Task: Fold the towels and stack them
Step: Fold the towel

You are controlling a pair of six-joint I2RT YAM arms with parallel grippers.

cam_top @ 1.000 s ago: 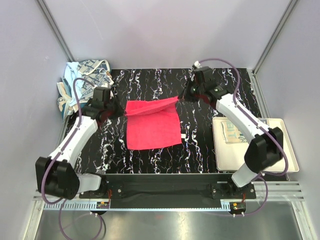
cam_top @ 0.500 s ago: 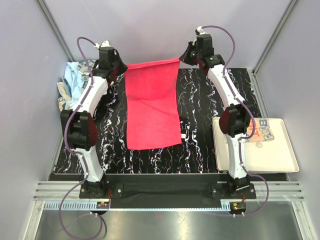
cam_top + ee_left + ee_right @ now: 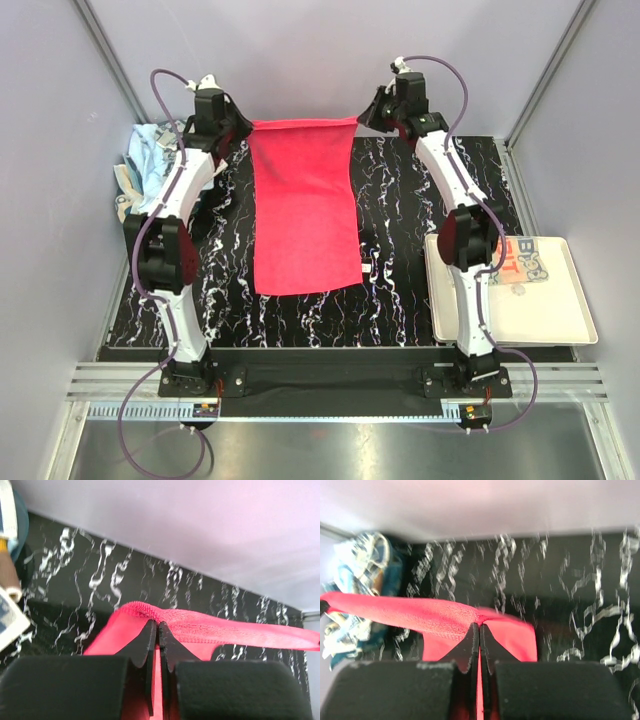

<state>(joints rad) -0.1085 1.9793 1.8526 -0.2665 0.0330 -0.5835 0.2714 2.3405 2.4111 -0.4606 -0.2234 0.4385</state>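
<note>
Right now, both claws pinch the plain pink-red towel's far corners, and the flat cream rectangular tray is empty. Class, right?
No. The flat cream rectangular tray holds a cream towel with coloured block letters, per the top view. The left claw and right claw do pinch the plain pink-red towel's far corners.

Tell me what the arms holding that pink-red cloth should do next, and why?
Probably carry the raised edge toward the near edge, folding it in half: left gripper and right gripper each pinch a far corner of the unfolded bright pink-red towel.
</note>
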